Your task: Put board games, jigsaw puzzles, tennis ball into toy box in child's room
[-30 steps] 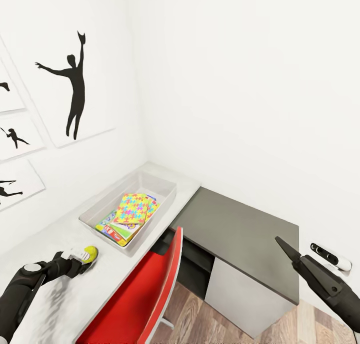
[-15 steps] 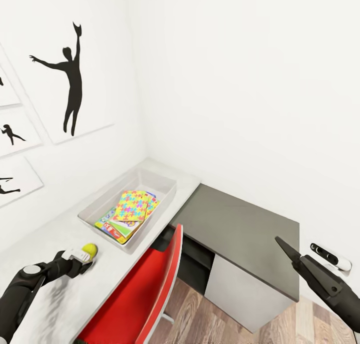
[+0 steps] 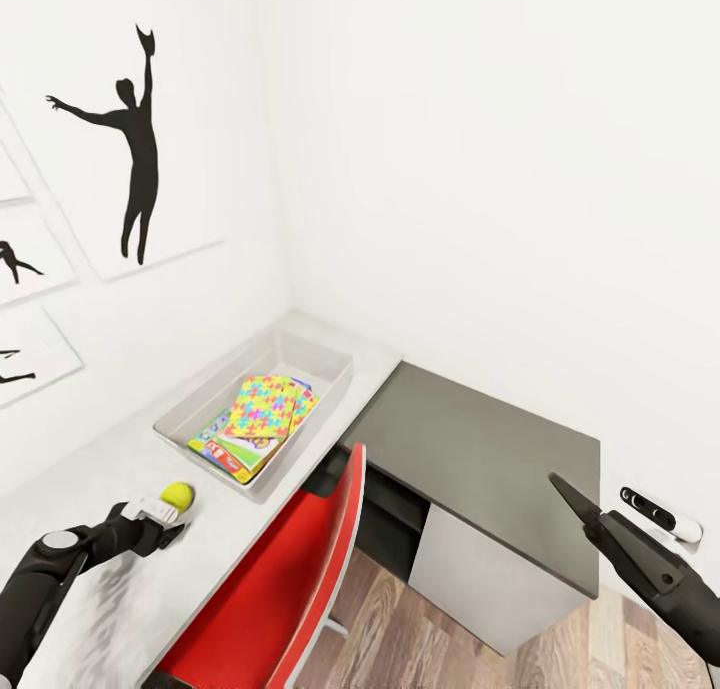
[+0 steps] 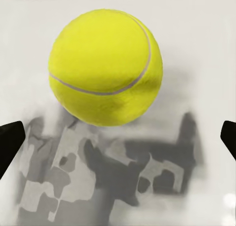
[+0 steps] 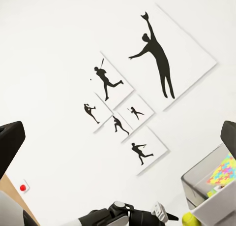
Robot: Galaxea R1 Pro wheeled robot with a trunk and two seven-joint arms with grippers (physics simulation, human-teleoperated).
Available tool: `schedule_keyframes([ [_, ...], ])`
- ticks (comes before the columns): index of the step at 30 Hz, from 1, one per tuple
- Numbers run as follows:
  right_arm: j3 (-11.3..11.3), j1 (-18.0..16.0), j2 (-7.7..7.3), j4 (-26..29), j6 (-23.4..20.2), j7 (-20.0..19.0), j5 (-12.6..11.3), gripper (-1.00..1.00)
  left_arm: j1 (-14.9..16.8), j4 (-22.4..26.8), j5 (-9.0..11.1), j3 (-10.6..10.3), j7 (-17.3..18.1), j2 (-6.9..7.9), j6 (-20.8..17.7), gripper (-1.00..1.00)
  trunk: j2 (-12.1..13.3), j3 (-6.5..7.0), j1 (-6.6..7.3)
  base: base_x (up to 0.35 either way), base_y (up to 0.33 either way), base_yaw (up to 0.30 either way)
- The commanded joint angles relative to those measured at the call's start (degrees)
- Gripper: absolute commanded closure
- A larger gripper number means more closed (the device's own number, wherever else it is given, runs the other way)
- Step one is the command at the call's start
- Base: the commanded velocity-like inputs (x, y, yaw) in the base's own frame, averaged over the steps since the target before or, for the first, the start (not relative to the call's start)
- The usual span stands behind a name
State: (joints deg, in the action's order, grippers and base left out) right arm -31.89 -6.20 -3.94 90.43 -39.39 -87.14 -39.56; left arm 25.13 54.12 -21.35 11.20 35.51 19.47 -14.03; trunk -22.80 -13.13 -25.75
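Easing back, left gripper (image 3: 163,514) spread, tennis ball (image 3: 178,494) now free

One tennis ball (image 3: 178,493) lies on the pale bench (image 3: 120,569). One toy box (image 3: 255,404) stands at the bench's far end, and in it lies one stack of flat toys topped by a jigsaw puzzle (image 3: 262,407); how many sheets and boxes lie beneath cannot be counted. One red chair (image 3: 290,579) stands at the bench's near edge. One lower dark top (image 3: 480,459) adjoins the bench. Six silhouette pictures (image 5: 147,73) hang on the wall in the right wrist view. Two claws show, left (image 3: 160,514) and right (image 3: 570,494).
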Motion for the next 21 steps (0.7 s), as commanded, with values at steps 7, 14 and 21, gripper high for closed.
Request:
schedule_keyframes([
  [7,-0.02,-0.04,0.02,0.01,-0.6,-0.13,-0.08,-1.0,0.24,0.03,-0.29,0.25,0.44,-0.05,-0.36,-1.0,-0.12,-0.77,-0.03,0.0,0.0,0.0],
  [14,-0.02,-0.04,0.07,0.07,-0.46,-0.13,-0.08,-1.0,0.27,0.02,-0.4,0.31,0.39,-0.18,-0.38,-1.0,-0.12,-1.19,-0.03,0.0,0.0,0.0],
  [21,-0.02,-0.04,0.08,0.1,-0.4,-0.13,-0.08,-1.0,0.27,0.02,-0.39,0.31,0.36,-0.29,-0.39,-1.0,-0.12,-1.24,-0.03,0.003,0.0,0.0],
])
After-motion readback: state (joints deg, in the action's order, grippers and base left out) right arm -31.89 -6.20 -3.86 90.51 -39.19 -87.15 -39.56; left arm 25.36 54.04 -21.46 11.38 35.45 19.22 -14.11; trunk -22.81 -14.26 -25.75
